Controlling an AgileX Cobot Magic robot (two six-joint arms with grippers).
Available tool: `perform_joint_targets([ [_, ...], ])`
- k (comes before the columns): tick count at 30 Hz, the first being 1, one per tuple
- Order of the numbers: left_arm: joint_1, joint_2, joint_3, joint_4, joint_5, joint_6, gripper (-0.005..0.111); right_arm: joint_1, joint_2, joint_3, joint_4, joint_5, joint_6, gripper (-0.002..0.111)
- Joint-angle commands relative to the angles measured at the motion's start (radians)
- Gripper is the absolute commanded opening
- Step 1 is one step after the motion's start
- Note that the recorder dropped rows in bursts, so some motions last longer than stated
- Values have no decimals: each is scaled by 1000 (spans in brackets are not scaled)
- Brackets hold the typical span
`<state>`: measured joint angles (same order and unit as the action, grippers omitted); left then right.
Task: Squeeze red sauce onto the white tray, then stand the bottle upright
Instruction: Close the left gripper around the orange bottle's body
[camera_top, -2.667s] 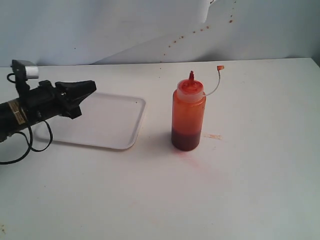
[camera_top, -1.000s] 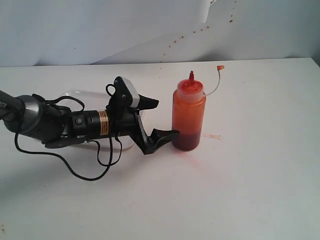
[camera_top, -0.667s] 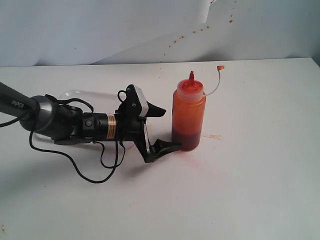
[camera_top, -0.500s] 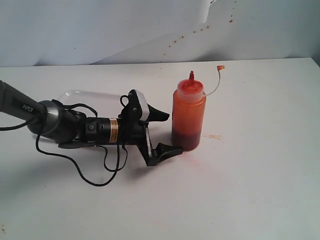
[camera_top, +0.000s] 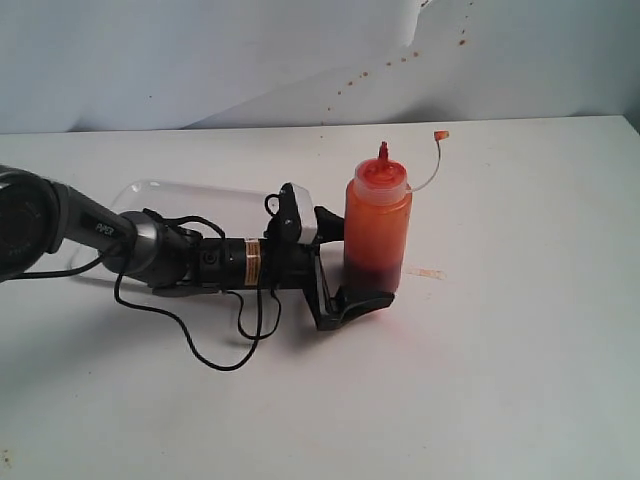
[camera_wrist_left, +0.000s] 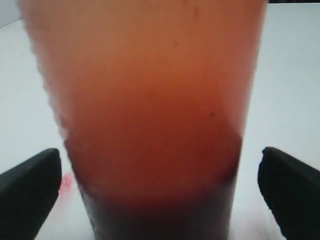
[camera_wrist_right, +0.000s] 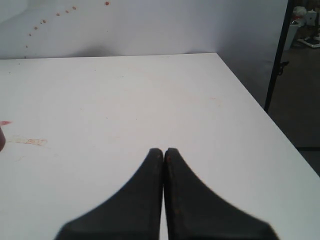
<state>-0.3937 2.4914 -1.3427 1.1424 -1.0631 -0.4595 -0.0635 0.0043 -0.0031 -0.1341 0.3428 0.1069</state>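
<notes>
The white surface (camera_top: 500, 380) was mostly bare, with faint pinkish marks near the bottle's foot. On its left side lay the white tray (camera_top: 200, 188). The part I could see behind the arm looked clean, with no red on it, so I judged the squeezing not yet begun. The left arm (camera_top: 190, 258) lay low across the front of the tray, reaching toward the middle. The bottle (camera_top: 377, 225) stood upright just to the right of the tray, on the surface and not on the tray. The left jaws were spread wide to either side of its lower half, around it but not pressing in. The right jaws were off to one side, closed together on nothing. The red sauce (camera_top: 372, 278) sat as a dark layer at the bottle's bottom. The nozzle (camera_top: 382, 152) pointed up, and its cap (camera_top: 441, 134) hung off on its tether. By my reckoning the grip, the lift, the squeeze and the setting upright were all left to do.
</notes>
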Motion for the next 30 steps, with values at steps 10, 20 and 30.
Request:
perform_joint_targets([
  [10,-53,49,-82,-49,-2,-12,104,-6,-4,3,2,-10,0,0],
  [20,-65,49,-82,-177,22,-12,104,-6,-4,3,2,-10,0,0],
  [30,-65,49,-82,-248,103,-10,86,-6,-4,3,2,-10,0,0],
])
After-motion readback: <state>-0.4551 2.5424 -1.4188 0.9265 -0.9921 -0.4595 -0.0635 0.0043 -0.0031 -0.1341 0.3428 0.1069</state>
